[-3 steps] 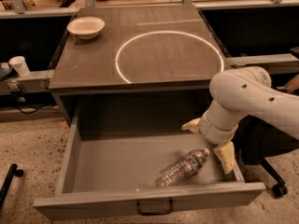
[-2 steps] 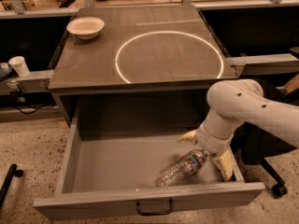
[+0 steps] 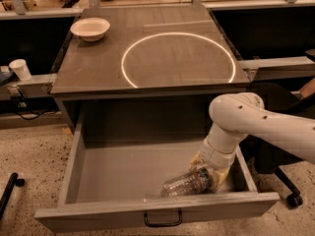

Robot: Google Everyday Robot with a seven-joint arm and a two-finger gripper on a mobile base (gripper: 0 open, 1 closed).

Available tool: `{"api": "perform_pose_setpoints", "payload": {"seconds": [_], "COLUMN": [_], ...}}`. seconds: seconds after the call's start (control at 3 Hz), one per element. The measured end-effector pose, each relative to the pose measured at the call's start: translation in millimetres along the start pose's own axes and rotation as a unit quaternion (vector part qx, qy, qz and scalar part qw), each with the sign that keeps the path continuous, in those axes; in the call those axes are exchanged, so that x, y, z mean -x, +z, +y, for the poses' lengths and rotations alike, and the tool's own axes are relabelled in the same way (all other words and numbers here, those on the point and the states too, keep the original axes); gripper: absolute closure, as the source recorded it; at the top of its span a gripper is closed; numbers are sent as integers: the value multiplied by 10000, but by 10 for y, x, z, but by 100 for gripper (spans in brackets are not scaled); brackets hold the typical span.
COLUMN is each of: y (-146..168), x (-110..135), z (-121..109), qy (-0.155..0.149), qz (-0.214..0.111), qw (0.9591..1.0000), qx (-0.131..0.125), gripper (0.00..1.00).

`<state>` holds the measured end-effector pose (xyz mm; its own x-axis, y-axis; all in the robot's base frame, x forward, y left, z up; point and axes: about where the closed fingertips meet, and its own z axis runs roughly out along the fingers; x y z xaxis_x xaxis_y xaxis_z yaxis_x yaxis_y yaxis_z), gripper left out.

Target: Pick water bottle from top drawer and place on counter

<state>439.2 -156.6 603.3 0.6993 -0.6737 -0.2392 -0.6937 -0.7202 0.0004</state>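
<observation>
The water bottle [image 3: 183, 184] lies on its side on the floor of the open top drawer [image 3: 98, 215], near the front right corner, with its neck end pointing right. My gripper [image 3: 208, 173] has come down into the drawer from the right, and its tan fingers [image 3: 222, 175] are open and straddle the bottle's neck end. The cap is hidden behind the fingers. The counter [image 3: 98, 68] with its white circle lies above the drawer.
A white bowl [image 3: 90, 28] sits at the counter's far left corner. A white paper cup [image 3: 19, 69] stands on a ledge at left. The drawer's black handle [image 3: 162, 221] is at the front. A chair base [image 3: 291, 196] stands to the right of the drawer.
My gripper has moved down and forward into the drawer, from just above the bottle to around its neck end. The bottle has turned slightly, its neck end toward the drawer front.
</observation>
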Motion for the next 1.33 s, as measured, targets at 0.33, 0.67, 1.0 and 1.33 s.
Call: {"api": "perform_pose_setpoints", "payload": {"seconds": [0.33, 0.67, 1.0, 1.33], "y": [-174, -753, -1564, -2042], "x": [139, 259, 191, 36], "z": [-169, -461, -903, -1230], "qy": [301, 772, 1611, 2191], "qz": [27, 181, 397, 428], "qw": [9994, 9954, 9828, 9708], "qx": [-175, -532, -804, -873], "gripper": [72, 95, 100, 100]}}
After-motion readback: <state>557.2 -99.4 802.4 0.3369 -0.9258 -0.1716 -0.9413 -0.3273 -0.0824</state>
